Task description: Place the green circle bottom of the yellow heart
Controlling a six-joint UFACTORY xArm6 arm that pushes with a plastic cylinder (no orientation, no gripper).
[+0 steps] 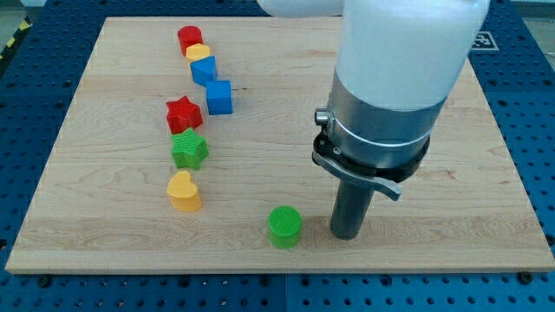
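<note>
The green circle (284,226) is a short green cylinder near the board's bottom edge, a little left of centre. The yellow heart (184,191) lies to its left and slightly higher, at the lower end of a column of blocks. My tip (349,234) rests on the board just to the right of the green circle, with a small gap between them. The arm's white and metal body fills the view's upper right and hides the board behind it.
Above the yellow heart stand a green star (189,150), a red star (183,113), a blue cube (219,96), another blue block (204,70), a yellow block (199,53) and a red block (190,37). The wooden board (104,243) ends close below the circle.
</note>
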